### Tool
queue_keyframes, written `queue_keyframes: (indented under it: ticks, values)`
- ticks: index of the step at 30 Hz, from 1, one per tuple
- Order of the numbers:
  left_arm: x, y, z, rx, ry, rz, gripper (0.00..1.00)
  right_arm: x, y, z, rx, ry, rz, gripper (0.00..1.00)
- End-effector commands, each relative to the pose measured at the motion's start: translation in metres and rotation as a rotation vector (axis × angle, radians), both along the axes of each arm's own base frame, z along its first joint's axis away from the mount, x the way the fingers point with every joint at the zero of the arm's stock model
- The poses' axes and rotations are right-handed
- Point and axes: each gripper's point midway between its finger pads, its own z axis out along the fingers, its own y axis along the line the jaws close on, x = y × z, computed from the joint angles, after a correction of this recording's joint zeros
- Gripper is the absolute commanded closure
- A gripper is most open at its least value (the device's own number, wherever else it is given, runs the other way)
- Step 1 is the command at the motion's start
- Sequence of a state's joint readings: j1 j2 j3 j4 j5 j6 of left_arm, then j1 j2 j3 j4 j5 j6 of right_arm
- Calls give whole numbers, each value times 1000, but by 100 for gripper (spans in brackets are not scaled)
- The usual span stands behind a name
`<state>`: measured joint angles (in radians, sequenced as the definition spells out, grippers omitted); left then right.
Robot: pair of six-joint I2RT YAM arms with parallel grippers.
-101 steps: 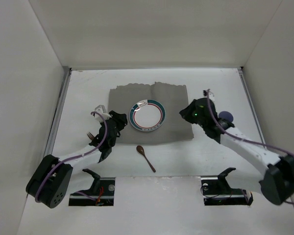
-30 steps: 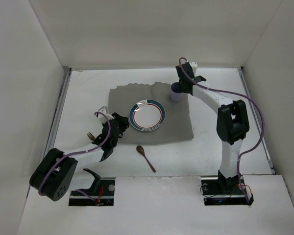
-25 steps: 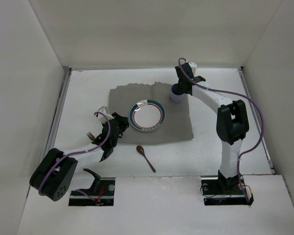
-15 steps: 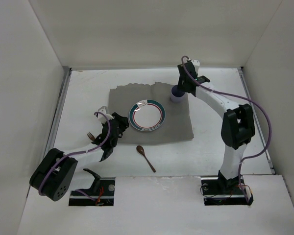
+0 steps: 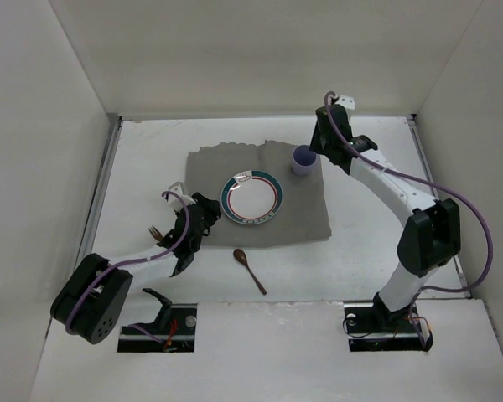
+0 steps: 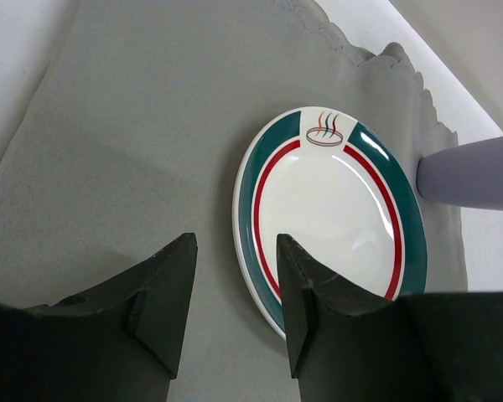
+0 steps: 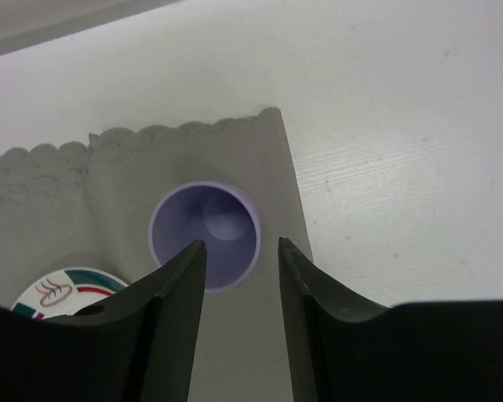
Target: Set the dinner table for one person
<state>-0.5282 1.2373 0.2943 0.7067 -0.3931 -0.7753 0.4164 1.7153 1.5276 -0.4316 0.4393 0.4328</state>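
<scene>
The white dinner table (image 5: 360,226) carries a grey placemat (image 5: 306,209). A white plate (image 5: 251,198) with a green and red rim lies at its middle. A purple cup (image 5: 303,159) stands upright on the mat's far right corner. My right gripper (image 5: 318,148) is open and empty, just above and to the right of the cup. In the right wrist view the cup (image 7: 204,234) shows past the open gripper (image 7: 241,251). My left gripper (image 5: 210,209) is open and empty at the plate's left edge. In the left wrist view the gripper (image 6: 235,251) hovers over plate (image 6: 335,218) and mat (image 6: 151,126).
A brown spoon (image 5: 250,270) lies on the table in front of the mat. A brown fork (image 5: 155,232) lies left of the mat, partly under my left arm. White walls close in the table on the left, back and right.
My right arm carried the cup from the table's right side to the mat's far right corner, let it go and drew back up and right. The left arm has moved only slightly.
</scene>
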Motion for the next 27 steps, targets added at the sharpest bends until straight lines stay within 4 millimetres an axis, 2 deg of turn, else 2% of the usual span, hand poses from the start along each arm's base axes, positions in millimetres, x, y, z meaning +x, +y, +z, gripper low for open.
queue_keyframes:
  ticks: [1,4,5,7,10,13,15,17,22,27]
  values:
    - [9,-2,22,-26,-64,9,59,-23,27,32,42,-89,92,59]
    - [10,1,27,-21,-81,17,59,-63,67,32,70,-120,256,76]
    - [10,2,27,-19,-82,23,59,-84,88,26,88,-135,342,84]
    - [11,5,25,-11,-76,33,60,-119,121,13,128,-127,477,89]
    - [11,3,26,-4,-69,27,60,-183,174,-19,161,-78,688,88]
    - [13,7,27,5,-69,43,60,-231,210,-55,141,-26,819,75]
    - [12,9,26,7,-70,47,60,-245,218,-78,95,0,839,64]
    - [11,11,30,8,-82,48,60,-249,221,-94,63,15,828,59]
    - [10,19,35,33,-103,75,60,-265,231,-131,-13,91,850,59]
    - [10,21,35,37,-104,82,60,-286,242,-139,-15,115,888,60]
